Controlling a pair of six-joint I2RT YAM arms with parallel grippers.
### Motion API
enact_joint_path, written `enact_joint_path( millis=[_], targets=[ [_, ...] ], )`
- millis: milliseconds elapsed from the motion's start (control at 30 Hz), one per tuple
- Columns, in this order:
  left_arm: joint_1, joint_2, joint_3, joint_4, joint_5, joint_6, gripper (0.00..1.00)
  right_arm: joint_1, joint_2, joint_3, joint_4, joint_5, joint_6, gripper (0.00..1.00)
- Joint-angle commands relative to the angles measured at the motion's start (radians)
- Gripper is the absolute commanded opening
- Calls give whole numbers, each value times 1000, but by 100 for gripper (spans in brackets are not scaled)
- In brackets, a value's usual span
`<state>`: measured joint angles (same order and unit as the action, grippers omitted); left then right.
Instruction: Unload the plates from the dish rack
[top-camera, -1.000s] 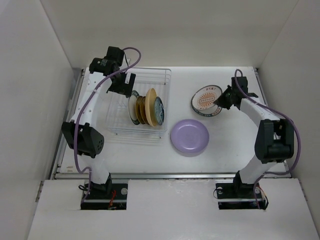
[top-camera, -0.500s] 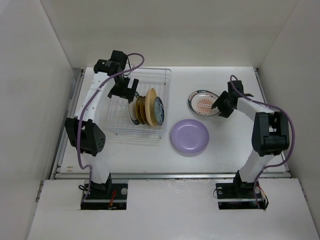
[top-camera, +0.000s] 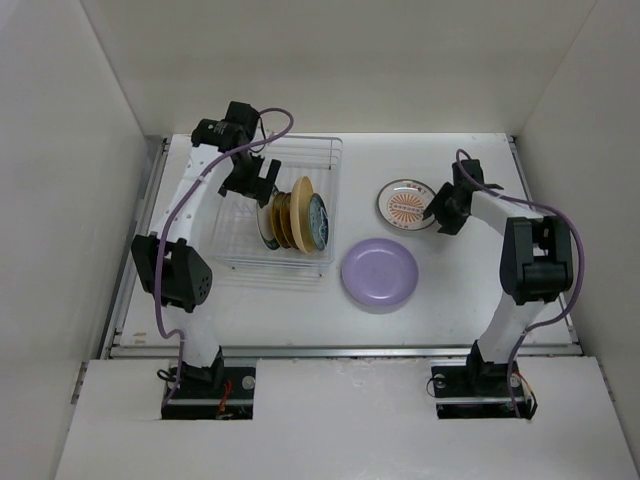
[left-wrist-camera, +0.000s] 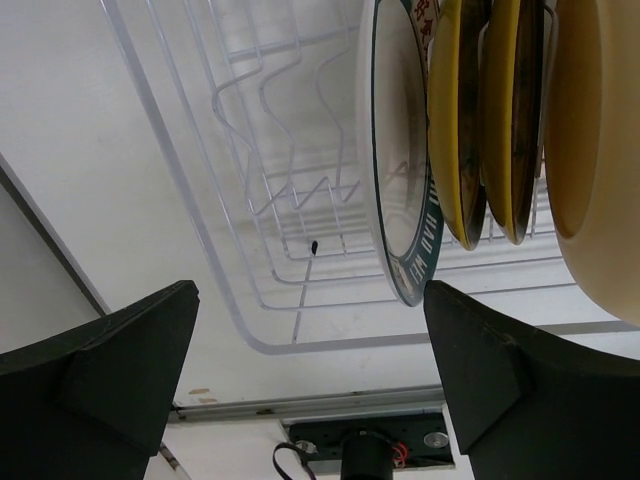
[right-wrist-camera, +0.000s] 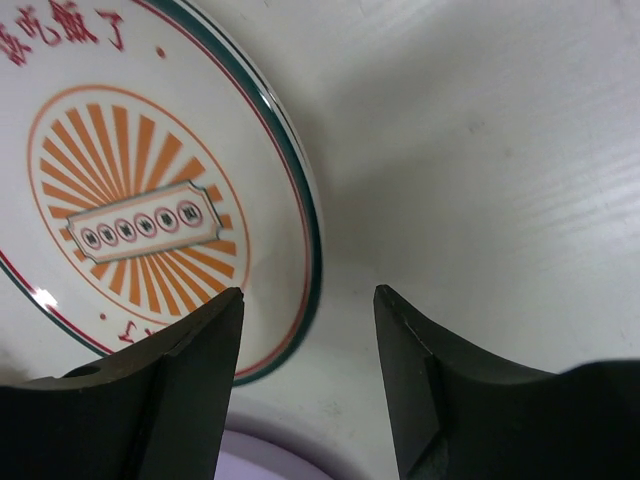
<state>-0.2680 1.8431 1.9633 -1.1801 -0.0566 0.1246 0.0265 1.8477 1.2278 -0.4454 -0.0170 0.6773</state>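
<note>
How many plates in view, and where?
7. Five stand on edge in the rack: teal-rimmed white, two brown-gold, yellow, teal patterned. Two lie flat on the table: lavender, and white-orange by the right gripper. Racked ones overlap; another may be hidden.

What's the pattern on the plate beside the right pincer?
White plate: orange sunburst, green rim line; best in right wrist view.

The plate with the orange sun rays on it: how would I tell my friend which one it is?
Look at the white table, on the right side, away from the dish rack. The sun plate lies flat beyond the lavender plate, right by the right hand. Only it has orange rays in the middle and a dark green rim.
</note>
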Motion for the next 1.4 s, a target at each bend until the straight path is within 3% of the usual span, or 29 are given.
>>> enact_joint_path(
  millis=[0,100,133,300,500,633,1000,1133,1233,1367],
  targets=[
    [-4,1,11,-26,6,18,94,0,51,84,4,5,-24,60],
    [-4,25,11,-26,-12,18,87,0,73,105,4,-20,-24,58],
    [-4,37,20,-35,-12,18,77,0,73,105,17,-20,-24,56],
    [-4,70,9,-35,35,18,48,0,73,116,28,-20,-35,51],
    [-4,100,9,-44,44,18,26,0,73,127,16,-11,-44,51],
    [-4,100,28,-53,3,18,1,0,33,107,7,-11,-64,63],
    [-13,32,236,-124,0,9,0,0,-174,81,-52,26,-120,69],
    [-13,-21,275,-96,-14,0,0,0,-243,104,-88,35,-142,78],
    [-22,-68,299,-46,-41,0,0,0,-297,114,-88,-12,-186,84],
    [-22,-151,273,48,-54,0,0,39,-355,114,-4,-273,-263,87]
  ],
)
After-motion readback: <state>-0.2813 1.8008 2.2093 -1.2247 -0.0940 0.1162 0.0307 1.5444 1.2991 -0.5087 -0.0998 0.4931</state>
